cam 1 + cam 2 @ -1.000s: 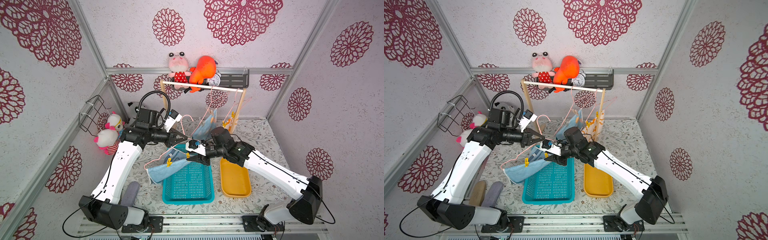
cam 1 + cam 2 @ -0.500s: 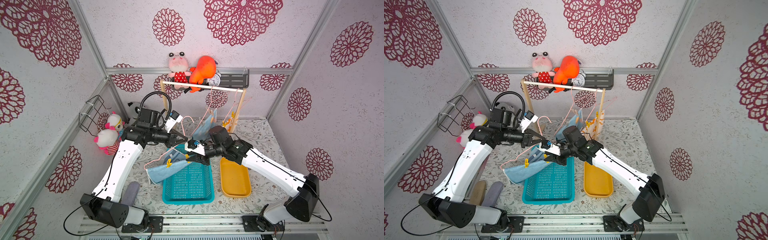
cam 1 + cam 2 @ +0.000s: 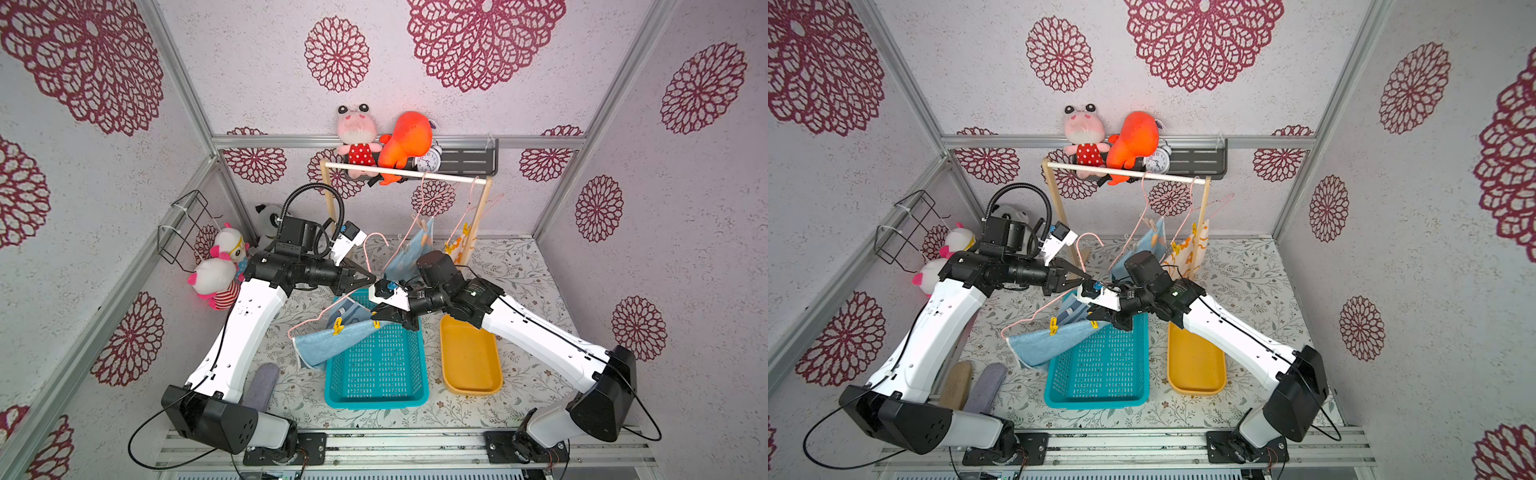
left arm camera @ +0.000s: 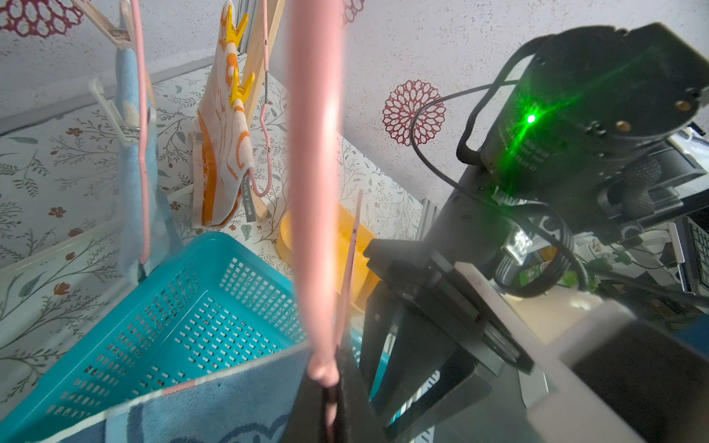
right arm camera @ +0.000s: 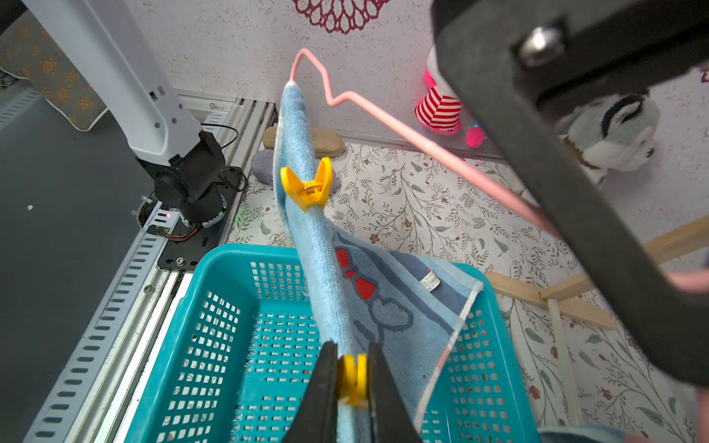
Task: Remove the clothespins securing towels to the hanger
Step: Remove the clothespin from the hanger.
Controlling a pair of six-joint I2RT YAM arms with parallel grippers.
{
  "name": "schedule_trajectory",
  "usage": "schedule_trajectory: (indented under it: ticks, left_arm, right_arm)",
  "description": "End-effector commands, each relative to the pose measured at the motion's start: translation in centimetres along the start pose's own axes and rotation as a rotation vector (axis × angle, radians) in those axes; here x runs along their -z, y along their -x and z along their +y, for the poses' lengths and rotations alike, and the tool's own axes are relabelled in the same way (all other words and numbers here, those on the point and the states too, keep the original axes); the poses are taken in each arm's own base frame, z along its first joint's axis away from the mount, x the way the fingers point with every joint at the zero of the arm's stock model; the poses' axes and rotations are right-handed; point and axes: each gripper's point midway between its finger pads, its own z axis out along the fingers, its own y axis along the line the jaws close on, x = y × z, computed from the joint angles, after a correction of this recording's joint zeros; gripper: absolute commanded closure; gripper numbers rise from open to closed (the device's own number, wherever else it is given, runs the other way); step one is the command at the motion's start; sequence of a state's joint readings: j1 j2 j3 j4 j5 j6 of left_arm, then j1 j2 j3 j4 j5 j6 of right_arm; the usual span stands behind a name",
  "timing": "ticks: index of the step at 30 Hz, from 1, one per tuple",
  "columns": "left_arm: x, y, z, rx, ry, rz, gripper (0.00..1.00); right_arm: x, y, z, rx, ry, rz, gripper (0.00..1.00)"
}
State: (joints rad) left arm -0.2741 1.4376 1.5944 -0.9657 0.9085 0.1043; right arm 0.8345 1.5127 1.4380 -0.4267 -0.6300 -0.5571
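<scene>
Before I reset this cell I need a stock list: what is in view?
Hangers: three, pink; one over the basket, two on the rack.
Towels: two light blue, one white-orange; one blue on the held hanger, rest on the rack.
Clothespins: four yellow, two beige; two per towel.
Basket: one, teal, table centre.
Tray: one, yellow, beside the basket.
Rack: one, wooden, at the back.
Plush toys: five; two on the shelf, three near the left arm.
Clock: one, white, on the shelf.
Shelf: one, black, back wall.
Wire basket: one, black, side wall.
Soft cases: two, grey and tan, by the left arm's base.
Left gripper: shut on a hanger.
Right gripper: shut on a yellow clothespin.
</scene>
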Motion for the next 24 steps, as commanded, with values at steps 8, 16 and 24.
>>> schedule_trajectory:
  ticks: [8,16,24]
  left_arm:
    - [0.0,0.4,-0.2,-0.035,0.01,-0.004,1.0]
    - [0.0,0.4,0.4,-0.036,0.044,-0.004,1.0]
    - [0.9,1.1,1.6,-0.043,0.139,-0.037,1.0]
  right_arm:
    - [2.7,2.6,-0.9,0.026,-0.111,-0.05,1.0]
    - [5.1,4.2,-1.7,0.032,-0.23,-0.098,1.0]
    - [7.8,1.7,-1.6,-0.067,-0.377,-0.074,1.0]
